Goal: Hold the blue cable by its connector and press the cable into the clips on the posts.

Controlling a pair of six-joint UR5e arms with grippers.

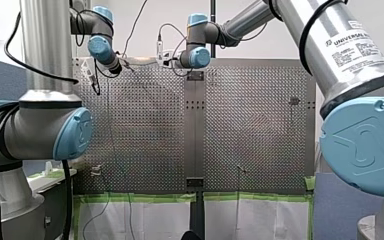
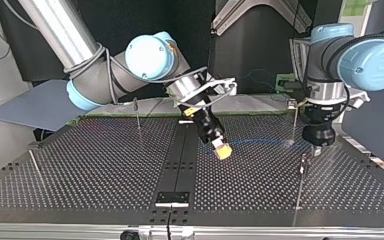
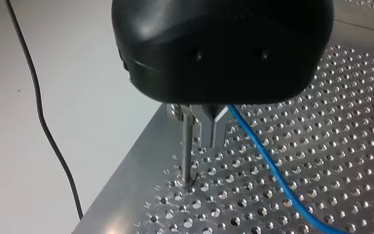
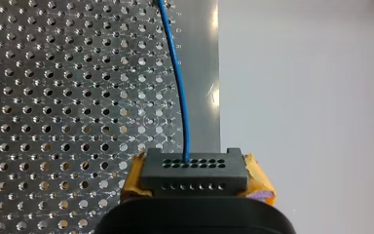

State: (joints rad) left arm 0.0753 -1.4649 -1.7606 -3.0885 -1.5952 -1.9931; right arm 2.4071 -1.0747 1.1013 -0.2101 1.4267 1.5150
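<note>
In the right wrist view my right gripper [image 4: 193, 183], with yellow pads [image 4: 259, 178], is shut on a black connector block [image 4: 193, 171]. The blue cable [image 4: 177, 83] leaves the block and runs ahead over the perforated table. In the left wrist view my left gripper [image 3: 213, 142] has its metal fingers shut on the blue cable [image 3: 263, 156], right beside a thin post [image 3: 187, 151] that carries a clip at its top. In the top view the right gripper [image 2: 222, 149] hangs near the middle. The left gripper [image 2: 316, 147] is low at the right, by a post [image 2: 302, 167], and the cable [image 2: 260, 140] stretches faintly between them.
More thin posts stand on the perforated table [image 2: 105, 170]: one at the back left [image 2: 137, 114], one at the back right [image 2: 295, 120] and one near the left edge [image 2: 34, 162] of the top view. A dark central rail [image 2: 177, 160] splits the table. The left gripper works near the table's edge [image 3: 126, 175].
</note>
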